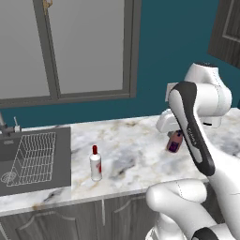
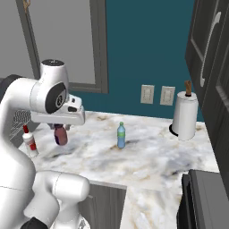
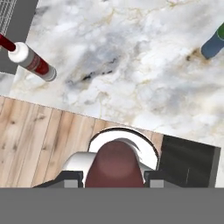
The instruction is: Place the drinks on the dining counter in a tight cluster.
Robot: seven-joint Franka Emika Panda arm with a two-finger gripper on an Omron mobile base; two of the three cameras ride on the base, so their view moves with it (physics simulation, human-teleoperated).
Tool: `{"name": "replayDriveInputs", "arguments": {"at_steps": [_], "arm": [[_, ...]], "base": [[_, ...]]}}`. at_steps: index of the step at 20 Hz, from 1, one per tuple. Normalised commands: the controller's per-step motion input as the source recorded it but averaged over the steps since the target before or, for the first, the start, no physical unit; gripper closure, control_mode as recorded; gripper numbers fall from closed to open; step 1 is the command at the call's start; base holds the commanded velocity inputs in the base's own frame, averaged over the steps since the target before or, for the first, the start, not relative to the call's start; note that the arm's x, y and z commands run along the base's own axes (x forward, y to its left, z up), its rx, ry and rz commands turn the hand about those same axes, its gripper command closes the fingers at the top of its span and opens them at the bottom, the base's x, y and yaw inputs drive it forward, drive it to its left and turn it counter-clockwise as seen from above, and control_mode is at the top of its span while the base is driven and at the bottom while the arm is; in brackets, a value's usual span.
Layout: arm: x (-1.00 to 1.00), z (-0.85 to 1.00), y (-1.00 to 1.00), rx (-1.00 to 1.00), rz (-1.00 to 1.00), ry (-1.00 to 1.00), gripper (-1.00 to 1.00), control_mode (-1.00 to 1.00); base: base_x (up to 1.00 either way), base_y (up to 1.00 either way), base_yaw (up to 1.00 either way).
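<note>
My gripper (image 3: 113, 181) is clamped on the short dark maroon bottle (image 2: 60, 135), lifted clear above the veined marble desk (image 1: 136, 154) beside the sink (image 1: 33, 161). The tall white bottle with the red cap (image 1: 95, 163) and the pale blue-green bottle with the green cap (image 2: 120, 135) stand there well apart. I judge nothing is clustered yet; all three remain to place.

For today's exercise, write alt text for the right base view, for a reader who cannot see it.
The robot's hand holds a dark maroon bottle lifted above a marble worktop. A pale blue-green bottle stands at mid-counter, a white bottle with a red cap at the left, and a paper towel roll by the teal wall.
</note>
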Motion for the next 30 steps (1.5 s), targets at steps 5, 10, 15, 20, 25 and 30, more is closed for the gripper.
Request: {"name": "replayDriveInputs", "arguments": {"at_steps": [5,10,15,20,25,30], "arm": [[0.00,0.00,0.00,0.00,0.00,0.00,1.00,-1.00],[0.00,0.00,0.00,0.00,0.00,0.00,1.00,1.00],[0.00,0.00,0.00,0.00,0.00,0.00,1.00,1.00],[0.00,0.00,0.00,0.00,0.00,0.00,1.00,1.00],[0.00,0.00,0.00,0.00,0.00,0.00,1.00,1.00],[0.00,0.00,0.00,0.00,0.00,0.00,1.00,1.00]], "base": [[0.00,0.00,0.00],[-0.10,0.00,0.01],[-0.82,0.29,0.26],[-0.48,0.60,0.48],[-0.04,0.75,0.85],[0.00,0.33,1.00]]}}
